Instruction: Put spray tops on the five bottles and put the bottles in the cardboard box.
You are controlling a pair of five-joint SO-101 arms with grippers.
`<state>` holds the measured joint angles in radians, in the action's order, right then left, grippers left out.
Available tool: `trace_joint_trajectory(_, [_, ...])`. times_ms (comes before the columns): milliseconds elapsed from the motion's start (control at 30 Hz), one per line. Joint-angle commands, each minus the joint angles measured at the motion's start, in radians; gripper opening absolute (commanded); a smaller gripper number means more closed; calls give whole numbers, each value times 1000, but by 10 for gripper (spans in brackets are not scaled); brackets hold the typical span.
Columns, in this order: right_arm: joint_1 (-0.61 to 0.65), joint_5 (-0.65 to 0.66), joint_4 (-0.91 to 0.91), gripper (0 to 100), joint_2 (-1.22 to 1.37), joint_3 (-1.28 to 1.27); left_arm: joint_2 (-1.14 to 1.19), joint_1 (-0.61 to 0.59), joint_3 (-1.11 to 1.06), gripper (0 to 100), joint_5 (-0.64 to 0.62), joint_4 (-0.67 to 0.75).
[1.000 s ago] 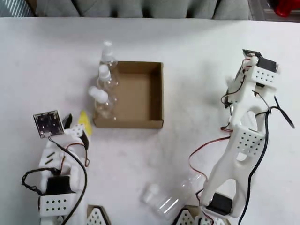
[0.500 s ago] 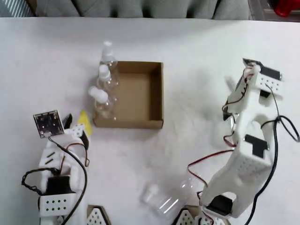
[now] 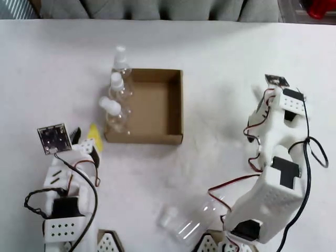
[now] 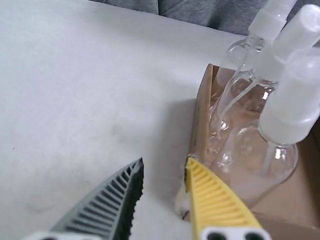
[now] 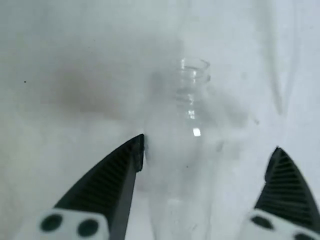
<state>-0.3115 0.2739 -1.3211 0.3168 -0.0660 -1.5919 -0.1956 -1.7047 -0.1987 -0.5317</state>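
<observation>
Bottle (image 5: pixel 186 165) clear, neck uncapped.

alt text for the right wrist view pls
A clear bottle with a bare threaded neck, no spray top, sits between the two dark fingers of the right gripper, which are spread open either side of it. White table lies beyond.

Indoor room, maybe home: white table (image 3: pixel 236 47), grey upholstered cushions (image 3: pixel 157 8) behind.

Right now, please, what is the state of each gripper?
Left gripper: open, holding nothing.
Right gripper: open, one finger on each side of an uncapped bottle, not closed on it.
</observation>
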Motion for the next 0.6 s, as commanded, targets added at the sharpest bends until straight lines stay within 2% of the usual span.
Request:
trace_joint_trajectory(0, [13,112,-173,330,-107,183,16,-8,8,146,-5,23])
trace_joint_trajectory(133, [15,129,-231,265,-108,341,16,-8,8,146,-5,23])
trace_joint_trajectory(267, [35,137,-107,194,-16,448,16,-10,6,145,-5,23])
trace_joint_trajectory(400, [71,215,54,187,176,546,16,-10,6,145,-5,23])
trace_joint_trajectory(567, [77,250,73,187,409,790,16,-10,6,145,-5,23])
